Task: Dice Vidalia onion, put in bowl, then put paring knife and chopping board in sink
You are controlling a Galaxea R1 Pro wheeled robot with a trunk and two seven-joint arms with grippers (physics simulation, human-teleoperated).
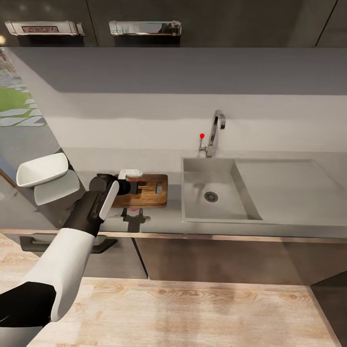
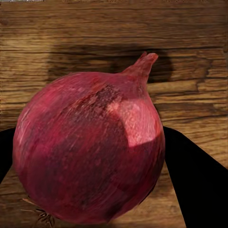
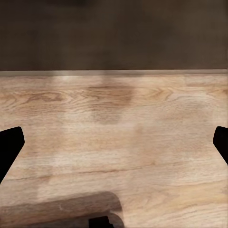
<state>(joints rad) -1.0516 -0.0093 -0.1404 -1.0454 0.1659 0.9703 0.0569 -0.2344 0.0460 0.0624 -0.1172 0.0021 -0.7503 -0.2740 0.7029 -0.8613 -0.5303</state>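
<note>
Wooden chopping board (image 2: 190,57) under glossy red-purple onion (image 2: 90,147)

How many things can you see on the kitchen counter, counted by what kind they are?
Onion: 1
Chopping board: 1
Bowl: 1
Sink: 1
Faucet: 1
Total: 5

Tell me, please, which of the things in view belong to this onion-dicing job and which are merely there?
Job:
- onion, between the left claw's fingers
- chopping board
- bowl
- sink
- countertop

Merely there:
- faucet with red knob
- upper cabinet handles
- wooden floor
</note>
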